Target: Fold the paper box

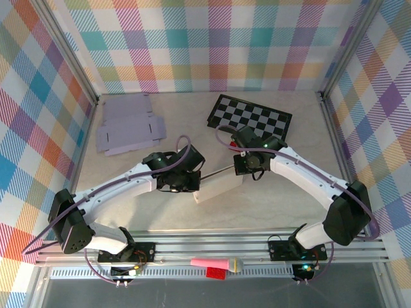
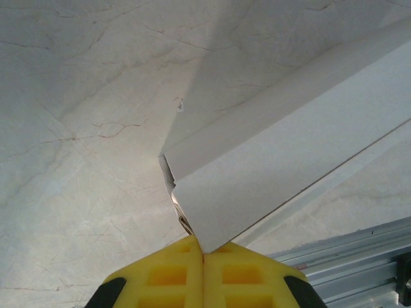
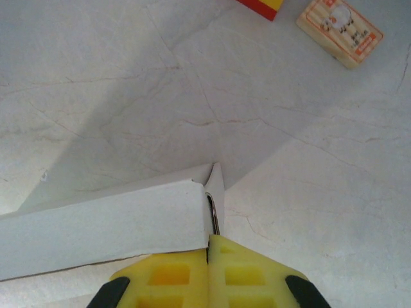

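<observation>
Top external: high behind the 6 o'clock edge of the desk (image 1: 276, 205), looking down across it toward 12 o'clock.
Left wrist: very near the desk, left pincer (image 2: 203, 247) at its 6 o'clock edge.
Right wrist: equally near, right pincer (image 3: 209, 240) at 6 o'clock.
Shared: all three see the white paper box (image 1: 219, 186).

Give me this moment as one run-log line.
left gripper: shut on white paper box corner | right gripper: shut on opposite end | box: part-folded | purple flat sheet: far left
</observation>
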Controlling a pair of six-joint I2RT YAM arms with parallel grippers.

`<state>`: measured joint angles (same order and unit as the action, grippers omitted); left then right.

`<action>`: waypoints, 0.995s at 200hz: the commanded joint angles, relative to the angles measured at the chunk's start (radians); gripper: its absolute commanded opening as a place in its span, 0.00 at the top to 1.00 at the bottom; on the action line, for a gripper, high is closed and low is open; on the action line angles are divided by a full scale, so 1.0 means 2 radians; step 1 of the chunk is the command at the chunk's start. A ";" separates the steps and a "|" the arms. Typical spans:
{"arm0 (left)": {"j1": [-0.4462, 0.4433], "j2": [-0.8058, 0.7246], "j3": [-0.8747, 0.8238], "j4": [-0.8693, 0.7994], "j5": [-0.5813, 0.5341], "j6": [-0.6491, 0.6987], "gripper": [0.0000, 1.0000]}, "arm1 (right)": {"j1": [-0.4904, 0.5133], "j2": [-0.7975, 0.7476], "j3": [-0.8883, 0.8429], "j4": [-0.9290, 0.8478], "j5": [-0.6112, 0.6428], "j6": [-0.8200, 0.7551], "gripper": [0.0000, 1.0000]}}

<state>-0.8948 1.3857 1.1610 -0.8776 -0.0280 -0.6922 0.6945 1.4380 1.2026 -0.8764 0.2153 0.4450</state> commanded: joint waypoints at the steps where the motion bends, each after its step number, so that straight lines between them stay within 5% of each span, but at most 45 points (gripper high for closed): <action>1: -0.011 0.029 -0.026 0.007 0.000 -0.009 1.00 | 0.012 -0.017 -0.009 -0.042 -0.052 0.042 0.91; 46: -0.016 0.033 -0.022 0.003 -0.006 -0.012 1.00 | 0.006 -0.044 0.008 -0.062 -0.065 0.099 0.66; 99: -0.020 0.039 -0.012 0.000 -0.012 -0.013 1.00 | -0.017 -0.061 0.012 -0.067 -0.108 0.159 0.59; 138: -0.026 0.038 -0.013 -0.001 -0.024 -0.019 1.00 | -0.019 -0.081 0.006 -0.094 -0.073 0.207 0.56; 199: -0.049 0.028 -0.018 0.000 -0.060 -0.031 1.00 | -0.022 -0.140 -0.051 0.017 -0.124 0.411 0.28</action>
<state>-0.9619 1.4185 1.1622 -0.8082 -0.1379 -0.7261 0.6590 1.1687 1.1515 -0.9405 0.0303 1.0206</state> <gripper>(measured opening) 0.040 0.691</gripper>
